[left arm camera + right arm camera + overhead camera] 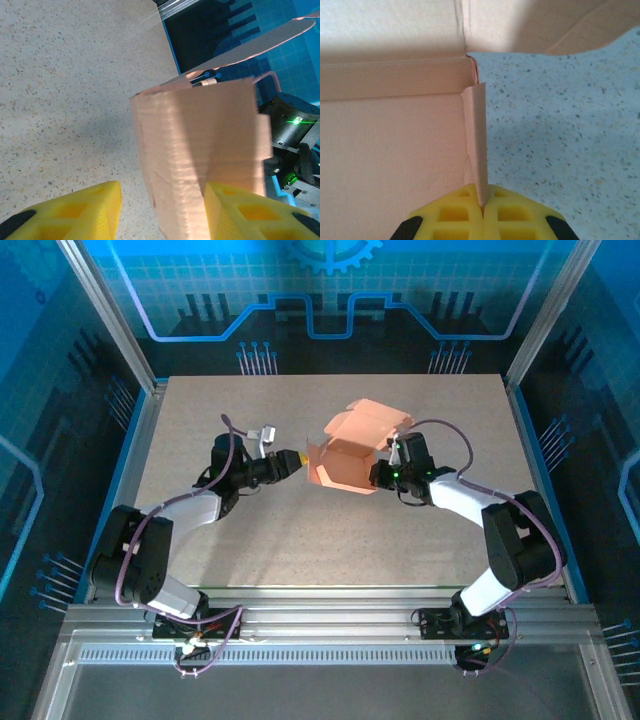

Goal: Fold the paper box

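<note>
Yellow-fingered right gripper pinches shut on a wall edge of the paper box at mid-table, with bare table on every side. Another box wall stands between the fingers of the partly open left gripper, against one; the overhead view adds raised rear flaps.

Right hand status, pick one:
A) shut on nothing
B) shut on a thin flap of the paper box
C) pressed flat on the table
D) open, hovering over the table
B: in the right wrist view the right hand has its two yellow tips closed together on a thin, edge-on flap of the salmon-orange paper box.
</note>
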You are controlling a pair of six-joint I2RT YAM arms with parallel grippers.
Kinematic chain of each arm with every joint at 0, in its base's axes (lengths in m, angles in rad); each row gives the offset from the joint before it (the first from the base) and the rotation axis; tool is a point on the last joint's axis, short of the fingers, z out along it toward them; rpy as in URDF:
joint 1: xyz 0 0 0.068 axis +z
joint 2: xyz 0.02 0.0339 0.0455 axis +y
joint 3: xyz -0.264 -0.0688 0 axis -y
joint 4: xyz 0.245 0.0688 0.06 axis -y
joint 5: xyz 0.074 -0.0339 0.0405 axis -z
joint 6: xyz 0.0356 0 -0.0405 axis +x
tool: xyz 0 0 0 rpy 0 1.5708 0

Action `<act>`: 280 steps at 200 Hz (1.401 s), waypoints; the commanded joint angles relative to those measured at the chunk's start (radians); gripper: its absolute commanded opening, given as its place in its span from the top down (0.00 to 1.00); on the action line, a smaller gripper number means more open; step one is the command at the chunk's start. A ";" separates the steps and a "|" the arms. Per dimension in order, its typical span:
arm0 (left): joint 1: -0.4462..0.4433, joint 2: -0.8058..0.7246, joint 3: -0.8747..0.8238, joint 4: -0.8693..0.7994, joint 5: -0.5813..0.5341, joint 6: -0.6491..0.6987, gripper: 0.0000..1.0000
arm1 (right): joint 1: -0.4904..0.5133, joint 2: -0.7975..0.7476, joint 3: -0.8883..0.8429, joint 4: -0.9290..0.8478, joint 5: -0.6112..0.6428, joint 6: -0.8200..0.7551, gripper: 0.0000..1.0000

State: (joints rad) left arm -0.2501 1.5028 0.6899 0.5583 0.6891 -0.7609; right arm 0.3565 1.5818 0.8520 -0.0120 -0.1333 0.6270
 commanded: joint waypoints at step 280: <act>-0.119 0.125 0.179 -0.311 -0.101 0.129 0.54 | 0.197 0.130 0.281 -0.382 0.485 -0.076 1.00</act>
State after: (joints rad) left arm -0.3511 1.6505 0.8513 0.2840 0.6186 -0.6846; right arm 0.5442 1.6955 1.1072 -0.3729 0.3206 0.5312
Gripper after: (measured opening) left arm 0.444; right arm 0.055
